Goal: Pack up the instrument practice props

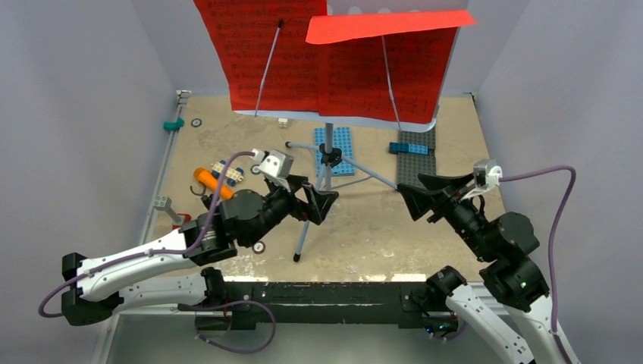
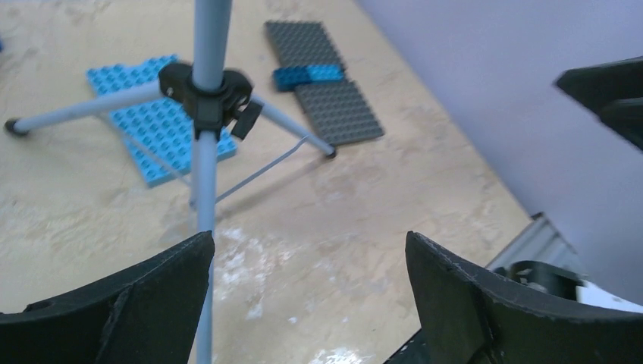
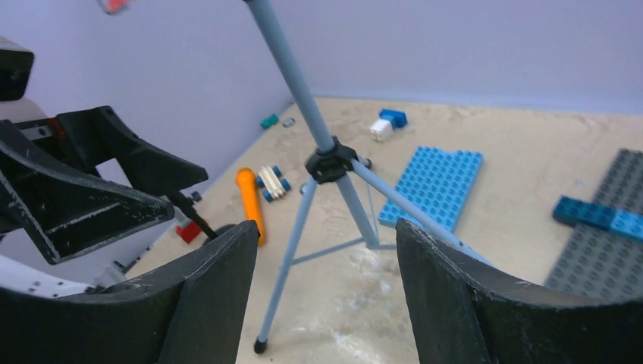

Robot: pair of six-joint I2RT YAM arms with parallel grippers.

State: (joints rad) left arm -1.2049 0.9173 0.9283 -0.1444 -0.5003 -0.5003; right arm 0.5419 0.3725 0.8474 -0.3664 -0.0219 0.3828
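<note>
Music stand upright at mid-table: slim pale-blue tubes, black hub, three splayed legs. Its desk carries the red sheet-music pages, flat printed paper, one loose sheet lying askew on top. The orange microphone, a smooth cylinder, lies at the left beside a small wheeled car. Left gripper stands fully spread by the near leg (gripping nothing); right gripper, fingers parted and empty, faces the stand. Studded blue plate and grey plate lie flat on the mottled sandy surface.
</note>
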